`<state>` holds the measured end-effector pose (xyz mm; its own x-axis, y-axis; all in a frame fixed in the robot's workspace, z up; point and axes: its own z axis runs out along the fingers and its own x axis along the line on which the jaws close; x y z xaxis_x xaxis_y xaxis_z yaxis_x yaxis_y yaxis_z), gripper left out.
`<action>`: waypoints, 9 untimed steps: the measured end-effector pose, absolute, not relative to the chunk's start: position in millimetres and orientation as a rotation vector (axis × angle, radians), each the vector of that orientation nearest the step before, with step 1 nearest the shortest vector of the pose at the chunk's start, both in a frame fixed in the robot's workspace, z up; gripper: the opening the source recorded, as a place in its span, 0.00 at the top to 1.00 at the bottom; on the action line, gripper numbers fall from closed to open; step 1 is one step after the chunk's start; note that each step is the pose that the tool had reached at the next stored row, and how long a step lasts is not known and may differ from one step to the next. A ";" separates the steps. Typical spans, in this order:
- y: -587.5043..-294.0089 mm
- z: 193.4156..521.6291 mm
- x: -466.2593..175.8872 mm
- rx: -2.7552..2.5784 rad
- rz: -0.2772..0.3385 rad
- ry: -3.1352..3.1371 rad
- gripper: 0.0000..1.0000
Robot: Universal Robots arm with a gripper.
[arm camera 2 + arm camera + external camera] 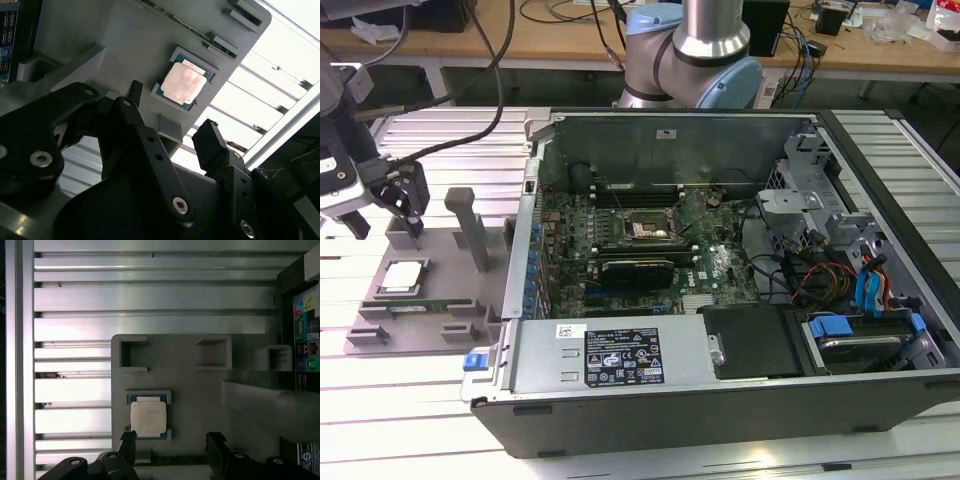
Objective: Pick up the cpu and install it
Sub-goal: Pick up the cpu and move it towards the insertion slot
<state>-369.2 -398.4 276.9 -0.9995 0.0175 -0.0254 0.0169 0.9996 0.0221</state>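
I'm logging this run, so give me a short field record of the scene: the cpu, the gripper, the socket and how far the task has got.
cpu: seated in a recess of the grey holder tray, outside the open computer case
gripper: open, empty, over the tray near the cpu, not touching it
memory stick: lying in the same tray
socket: on the motherboard, looks empty
task state: cpu not yet picked up

The exterior view's left edge cuts off part of the end effector [386, 224]
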 end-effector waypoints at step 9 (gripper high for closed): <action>-398.4 266.5 -369.2 0.027 0.034 3.116 0.32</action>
